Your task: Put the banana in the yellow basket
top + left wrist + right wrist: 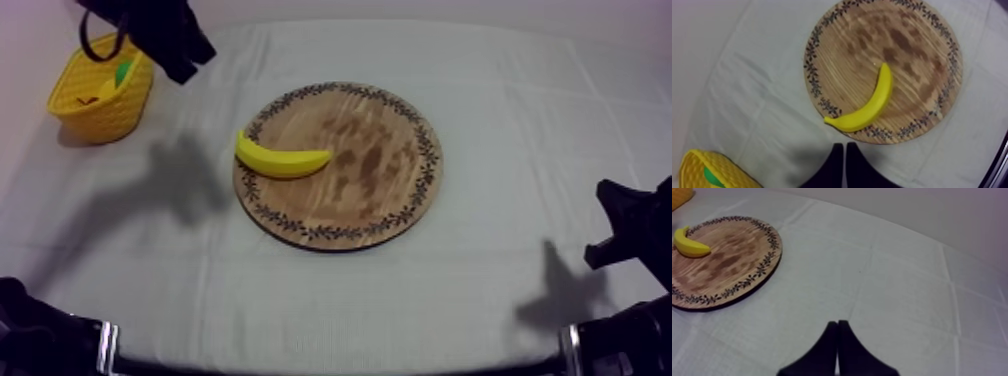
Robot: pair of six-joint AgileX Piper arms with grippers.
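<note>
In basket [100, 120]: green thing [123, 72]; on board [380, 175]: banana [282, 158].

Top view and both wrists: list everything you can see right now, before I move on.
banana: 1, yellow, lying on the board at its edge toward the basket
board: 1, round, wooden with a dark patterned rim, mid-table
basket: 1, yellow, far left of the table
contents: count unclear, green and yellowish, inside the basket; kind cannot be told
cloth: 1, grey-white, covering the table
left claw: 1, black, shut on nothing, above the cloth between basket and board
right claw: 1, black, shut on nothing, over the cloth at the table's right side
</note>
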